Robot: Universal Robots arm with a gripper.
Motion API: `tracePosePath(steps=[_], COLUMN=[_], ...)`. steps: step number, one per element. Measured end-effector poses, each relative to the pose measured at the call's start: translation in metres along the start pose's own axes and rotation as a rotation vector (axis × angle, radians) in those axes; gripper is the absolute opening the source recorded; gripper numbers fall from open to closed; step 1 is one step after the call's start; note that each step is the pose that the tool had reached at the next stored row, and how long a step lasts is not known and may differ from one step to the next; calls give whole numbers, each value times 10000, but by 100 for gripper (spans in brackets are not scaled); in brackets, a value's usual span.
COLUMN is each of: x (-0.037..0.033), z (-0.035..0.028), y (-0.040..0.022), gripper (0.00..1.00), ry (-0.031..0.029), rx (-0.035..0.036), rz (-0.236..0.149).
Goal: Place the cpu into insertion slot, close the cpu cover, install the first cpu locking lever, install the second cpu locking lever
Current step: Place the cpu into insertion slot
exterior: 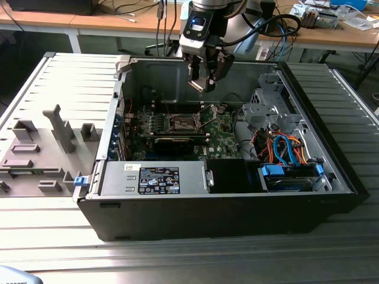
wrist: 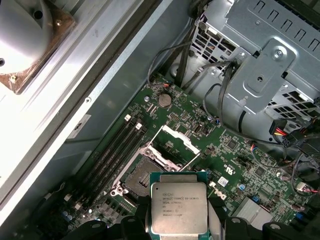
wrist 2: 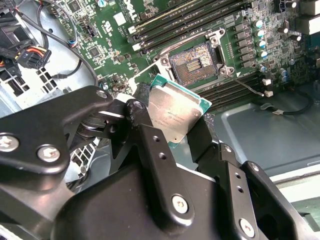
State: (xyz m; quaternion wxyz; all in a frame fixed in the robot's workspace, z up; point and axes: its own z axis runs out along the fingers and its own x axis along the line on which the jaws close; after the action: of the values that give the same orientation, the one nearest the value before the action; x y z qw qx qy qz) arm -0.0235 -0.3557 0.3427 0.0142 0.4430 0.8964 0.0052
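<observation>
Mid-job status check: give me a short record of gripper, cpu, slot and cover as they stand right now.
gripper: shut on the cpu, above the open computer case
cpu: held off the board, metal top showing, not in the slot
insertion slot: empty, dark centre exposed
cpu cover: open, raised off the slot
task state: cpu not yet placed

Wooden desks [exterior: 106, 25] stand behind a ribbed table [exterior: 237, 257].
</observation>
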Motion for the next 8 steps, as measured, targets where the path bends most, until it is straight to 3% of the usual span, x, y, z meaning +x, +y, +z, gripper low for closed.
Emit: tracePosePath(steps=[8], x=[0], z=[0], y=[0], gripper=[55], ry=[-1], rx=[1], rz=[42])
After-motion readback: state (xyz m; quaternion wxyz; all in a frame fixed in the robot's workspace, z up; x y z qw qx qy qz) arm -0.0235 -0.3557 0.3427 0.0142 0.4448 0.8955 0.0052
